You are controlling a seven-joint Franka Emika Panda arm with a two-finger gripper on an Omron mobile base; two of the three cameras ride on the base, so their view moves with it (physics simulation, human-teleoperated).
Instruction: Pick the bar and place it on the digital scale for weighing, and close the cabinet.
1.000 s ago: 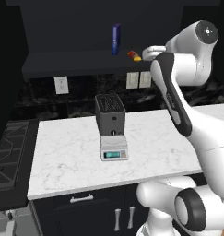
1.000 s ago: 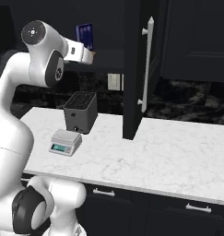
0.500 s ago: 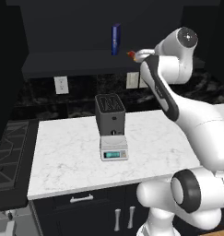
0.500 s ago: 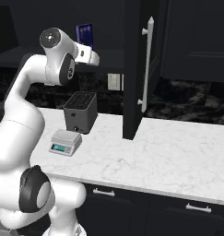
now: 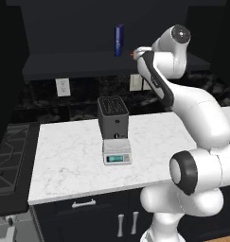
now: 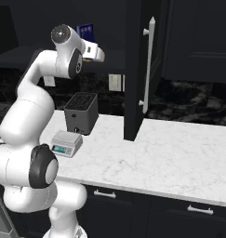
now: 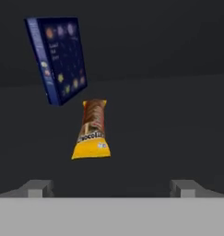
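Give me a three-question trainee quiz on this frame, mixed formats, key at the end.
1. True or false: the bar is already gripped.
2. What stands right behind the digital scale on the counter? A) blue box B) dark slotted box C) kettle
3. Fill in: the cabinet door stands ____.

Key: 1. False: the gripper is open, short of the bar, which lies on the shelf beside the blue box. 2. B, the dark slotted box. 3. open.

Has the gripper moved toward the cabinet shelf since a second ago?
Yes. In the left base view the gripper has swung left, closer to the upright blue box on the shelf. The bar lies ahead of its open fingers.
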